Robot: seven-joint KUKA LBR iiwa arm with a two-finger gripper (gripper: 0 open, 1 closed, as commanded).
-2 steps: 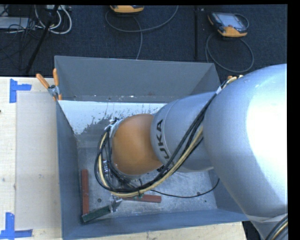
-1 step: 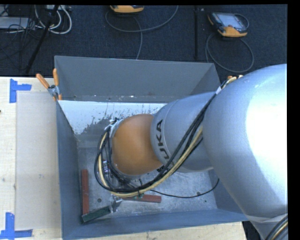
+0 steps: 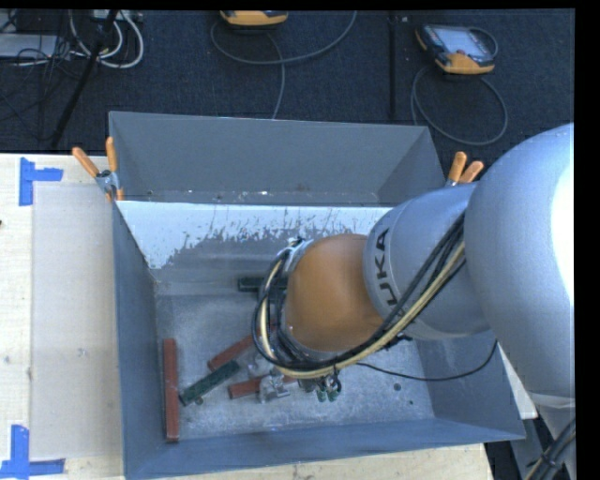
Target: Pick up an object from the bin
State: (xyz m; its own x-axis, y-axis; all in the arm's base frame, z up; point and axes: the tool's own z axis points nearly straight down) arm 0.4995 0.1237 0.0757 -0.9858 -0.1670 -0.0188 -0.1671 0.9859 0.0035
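Below, scratched grey bin floor (image 3: 202, 314), dark carpet (image 3: 187, 75), cables (image 3: 282, 89) beyond.

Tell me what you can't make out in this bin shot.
Camera view:
- Gripper: mostly hidden beneath the arm's orange cover.
- Dark thing near the bin's back slope: right end hidden behind the cables.
- Small red-brown piece beside the gripper: partly covered, too small to identify.

Dark carpet (image 3: 356, 94) lies well beyond gripper (image 3: 323, 390). On it, up and right of gripper: yellow handheld unit (image 3: 457, 47). Up and left: second yellow unit (image 3: 253, 16), black cable (image 3: 282, 89), tangle of pale wires (image 3: 117, 42) farthest left
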